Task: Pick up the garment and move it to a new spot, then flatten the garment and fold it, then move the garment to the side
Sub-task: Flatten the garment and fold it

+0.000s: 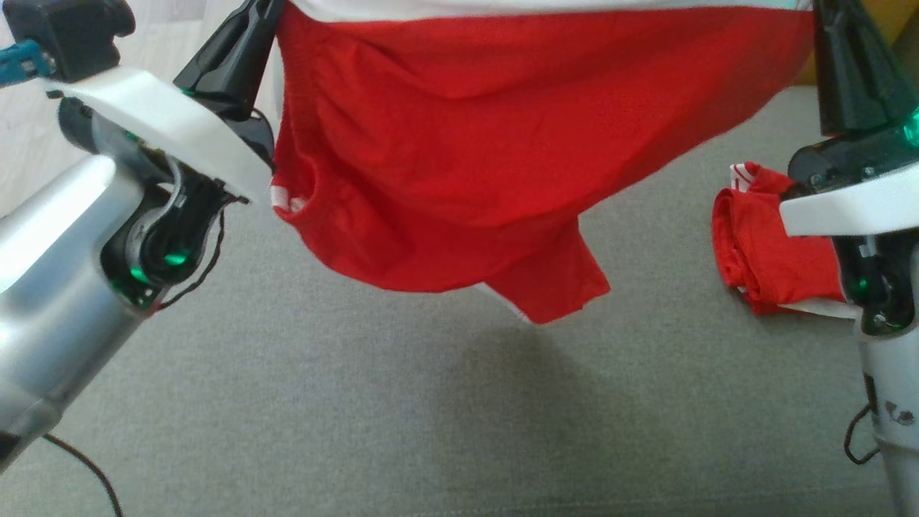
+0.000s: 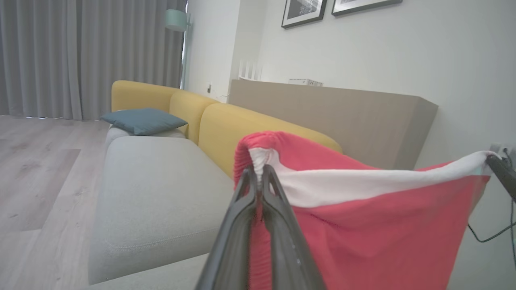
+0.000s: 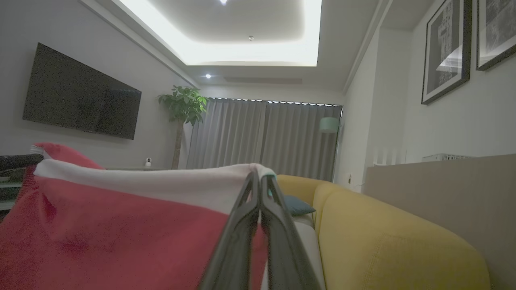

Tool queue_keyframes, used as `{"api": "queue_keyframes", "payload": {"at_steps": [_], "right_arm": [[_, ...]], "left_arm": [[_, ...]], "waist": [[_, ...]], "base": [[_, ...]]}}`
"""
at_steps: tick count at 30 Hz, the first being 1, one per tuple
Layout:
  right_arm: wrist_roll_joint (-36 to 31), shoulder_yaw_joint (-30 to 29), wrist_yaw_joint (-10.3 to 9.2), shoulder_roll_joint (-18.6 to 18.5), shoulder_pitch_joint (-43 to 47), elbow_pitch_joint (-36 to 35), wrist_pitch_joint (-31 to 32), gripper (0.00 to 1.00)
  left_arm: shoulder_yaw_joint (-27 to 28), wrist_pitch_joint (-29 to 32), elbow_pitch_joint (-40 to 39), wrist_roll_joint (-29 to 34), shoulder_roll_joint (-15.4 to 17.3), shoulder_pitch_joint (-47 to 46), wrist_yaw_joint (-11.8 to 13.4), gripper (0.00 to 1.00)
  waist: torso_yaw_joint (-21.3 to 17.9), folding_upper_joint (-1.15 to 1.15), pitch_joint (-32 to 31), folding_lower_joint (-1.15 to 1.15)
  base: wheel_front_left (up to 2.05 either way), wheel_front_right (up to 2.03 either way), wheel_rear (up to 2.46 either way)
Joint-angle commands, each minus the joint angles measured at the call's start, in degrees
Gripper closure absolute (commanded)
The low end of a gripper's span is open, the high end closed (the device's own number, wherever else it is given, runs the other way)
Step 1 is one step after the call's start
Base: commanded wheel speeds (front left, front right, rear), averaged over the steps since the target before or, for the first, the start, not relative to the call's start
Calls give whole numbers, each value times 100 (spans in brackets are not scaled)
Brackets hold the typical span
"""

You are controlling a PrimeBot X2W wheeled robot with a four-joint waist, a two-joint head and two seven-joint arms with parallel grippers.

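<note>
Garment (image 1: 445, 143) hangs stretched sideways, white band (image 2: 363, 183) uppermost, left pincer (image 2: 260, 169) and right pincer (image 3: 258, 176) clamping its corners.

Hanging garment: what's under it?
Bare grey seat carrying the shadow of the garment, which hangs clear of it. A second red garment lies off to the right, not beneath. The seat farther back is covered by the cloth.

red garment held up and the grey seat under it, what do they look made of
The red garment: soft, matte knit cloth, perhaps jersey; it sags and creases, with a white band along the top. The grey seat: matte woven upholstery fabric, going by its fine grain.
</note>
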Motion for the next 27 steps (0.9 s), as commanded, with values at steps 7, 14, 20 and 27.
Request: {"api": "queue_keyframes", "payload": {"at_steps": [7, 14, 20, 27], "right_arm": [[-38, 136, 18, -83, -953, 235, 470, 100], [-151, 800, 18, -259, -3469, 1860, 181, 100], [-603, 714, 18, 163, -5425, 3620, -756, 100], [-885, 350, 18, 807, -5915, 4941, -1451, 100]], "left_arm": [[294, 411, -78, 265, 373, -806, 182, 100], [661, 600, 1250, 297, -165, -2218, -111, 100], [828, 77, 2863, 855, -751, -3580, -390, 100], [1495, -151, 3571, 1256, -1375, -3615, -1014, 100]], "waist": [[-32, 0, 784, 0], [-139, 0, 2009, 0], [-149, 0, 2584, 0], [-120, 0, 2880, 0]], "base": [[0, 0, 0], [0, 0, 0], [0, 0, 0], [0, 0, 0]]}}
